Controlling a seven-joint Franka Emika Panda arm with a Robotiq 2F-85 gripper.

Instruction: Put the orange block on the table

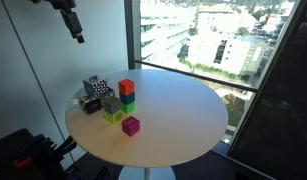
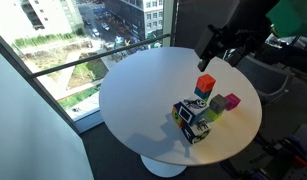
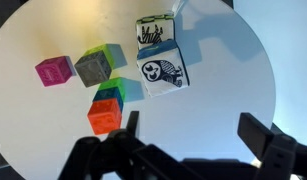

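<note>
- The orange block (image 1: 126, 88) is the top of a small stack near the middle of the table (image 1: 183, 110), so it does not rest on the tabletop itself.
- Directly under it is a blue block (image 1: 127, 100). In the wrist view a strip of blue shows at the edge of that stack, just beside the orange block (image 3: 104, 116).
- In an exterior view the orange block (image 2: 204, 85) stands higher than every other block around it.
- The tool (image 1: 75, 25) hangs in the air well above the blocks and touches none of them.
- In the wrist view the tool (image 3: 193, 135) has its two fingers (image 3: 258, 135) spread wide apart, with nothing between them.
- In that view the orange block lies just off the tip of one finger, not in the gap between the two.
- In an exterior view the tool (image 2: 213, 55) is up and to one side of the stack, over the table (image 2: 133, 90).
- A grey block (image 1: 111, 103) sits on a lime block (image 1: 114, 116), just beside the stack.
- A magenta block (image 1: 130, 125) lies alone on the tabletop, near those two and closer to the table's edge.
- Two black-and-white patterned cubes are on the other side of the stack, one (image 3: 161, 72) on top of the other.
- Whether the patterned cube touches the stack cannot be told.
- All the blocks form one cluster, and the table (image 3: 53, 30) is bare around them.
</note>
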